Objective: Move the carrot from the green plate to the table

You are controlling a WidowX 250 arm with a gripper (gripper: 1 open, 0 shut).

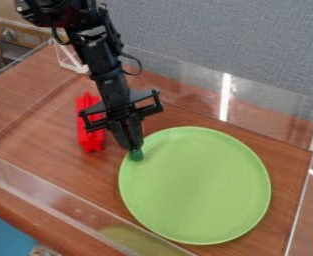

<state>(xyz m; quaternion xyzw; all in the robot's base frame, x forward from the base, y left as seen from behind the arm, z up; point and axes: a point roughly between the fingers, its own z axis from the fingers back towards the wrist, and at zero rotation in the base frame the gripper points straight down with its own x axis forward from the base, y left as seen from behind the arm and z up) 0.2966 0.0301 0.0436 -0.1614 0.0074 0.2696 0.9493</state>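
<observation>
The claw [135, 148] points almost straight down at the far-left edge of the green plate [206, 195]. Its two tips are pressed together on something small. Just a bit of dark green pokes out at the bottom, and that looks like the stem end of the carrot [139, 154]. The orange part cannot be seen because the black claw hides it. So the carrot seems to be gripped in the claw, right at the rim of the plate, with its green end touching or almost touching the plate.

The carrot is a small toy, so it is probably light and hard, and it will not squash. It is thin and smooth, so it could slip or spin between the tips. Gripping it around the middle, across its thin body, would be the safest way.

Just beside the claw, on the left, a red block [88, 125] lies on the desk [39, 110]. The brown desk has bare room there and in front of the plate, so the carrot could go down there. Low clear walls [252, 92] stand around the desk.
</observation>
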